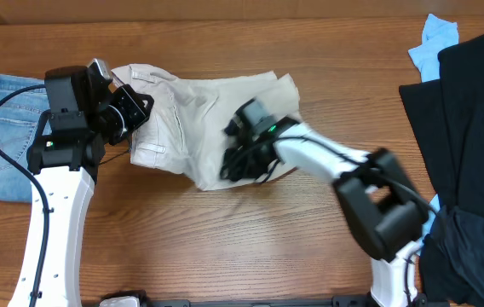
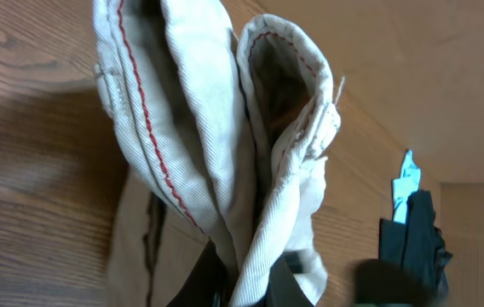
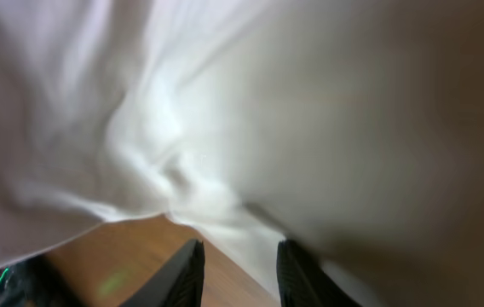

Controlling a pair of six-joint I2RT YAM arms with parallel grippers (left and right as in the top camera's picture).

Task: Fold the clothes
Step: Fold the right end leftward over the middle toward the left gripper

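Overhead, we see the shorts [image 1: 199, 107] bunched in the middle of the table [image 1: 225, 256], between both arms. The left gripper [image 1: 142, 110] sits at their waistband end; in the left wrist view its fingers [image 2: 198, 286] are clamped on a folded, red-stitched band of the shorts. The right gripper [image 1: 244, 162] is on the shorts' near right edge. In its wrist view pale cloth drapes down to the fingers [image 3: 182, 275], and we cannot tell if they grip. Jeans [image 1: 3, 136] lie far left, black clothes [image 1: 472, 128] and a blue cloth [image 1: 436, 38] far right.
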